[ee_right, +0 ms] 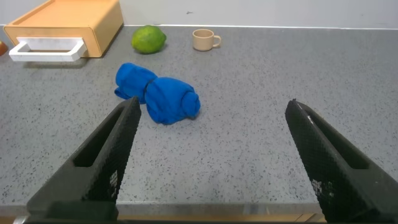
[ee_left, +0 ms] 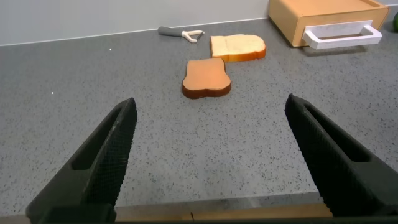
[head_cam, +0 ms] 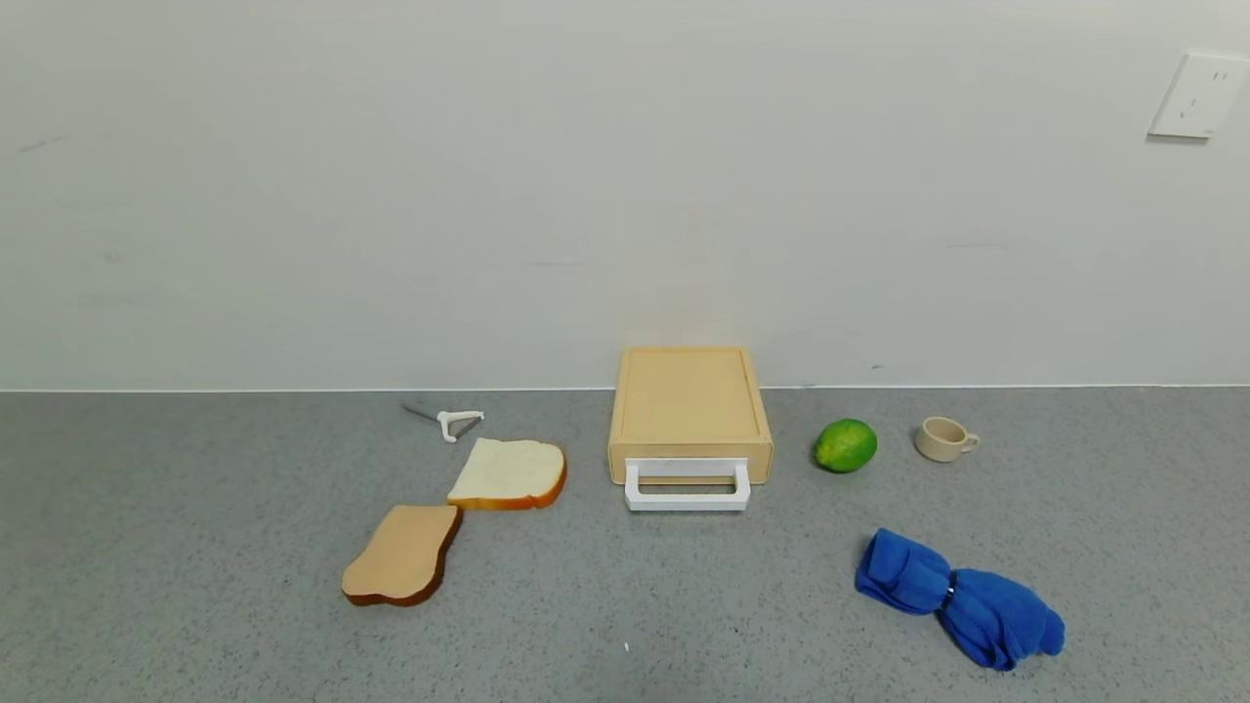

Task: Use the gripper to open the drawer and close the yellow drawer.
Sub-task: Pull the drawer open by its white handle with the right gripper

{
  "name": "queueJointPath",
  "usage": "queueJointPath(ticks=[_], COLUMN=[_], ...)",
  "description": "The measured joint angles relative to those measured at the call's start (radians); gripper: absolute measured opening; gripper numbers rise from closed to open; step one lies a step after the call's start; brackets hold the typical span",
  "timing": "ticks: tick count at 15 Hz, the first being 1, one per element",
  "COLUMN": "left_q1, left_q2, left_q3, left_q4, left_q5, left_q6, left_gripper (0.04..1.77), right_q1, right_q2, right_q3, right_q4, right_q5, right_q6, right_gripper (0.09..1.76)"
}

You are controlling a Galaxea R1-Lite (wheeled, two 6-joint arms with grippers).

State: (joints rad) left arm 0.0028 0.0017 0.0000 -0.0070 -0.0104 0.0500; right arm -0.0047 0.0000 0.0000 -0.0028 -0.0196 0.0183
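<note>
Wrist views: both grippers' jaws wide, empty.

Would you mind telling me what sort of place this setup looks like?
Probably a mock kitchen counter in a lab: a grey speckled countertop against a bare white wall with a socket, laid with bread slices, a lime, a cup and a small drawer box.

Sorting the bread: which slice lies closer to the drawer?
The pale white-faced slice, just left of the drawer. The browner slice lies farther left and nearer the robot.
</note>
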Motion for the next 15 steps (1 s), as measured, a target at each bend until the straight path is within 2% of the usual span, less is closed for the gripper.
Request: queueJointPath(ticks=[9,12,15], left_q1=[0.000,0.000,0.000], left_q2=[0.000,0.000,0.000], left_q3=[0.000,0.000,0.000], left_q4=[0.000,0.000,0.000], left_q5=[0.000,0.000,0.000], left_q6=[0.000,0.000,0.000], left_gripper=[1.72,1.72,1.72], right_q1=[-0.002,0.001,0.010], right_q2=[0.000,0.028,0.151], right_q3=[-0.015,-0.135,-0.274], right_q4=[0.015,0.114,0.171], right_q5=[-0.003,0.003,0.036], right_q6=[0.000,-0.001,-0.005], right_gripper=[1.71,1.71,1.71])
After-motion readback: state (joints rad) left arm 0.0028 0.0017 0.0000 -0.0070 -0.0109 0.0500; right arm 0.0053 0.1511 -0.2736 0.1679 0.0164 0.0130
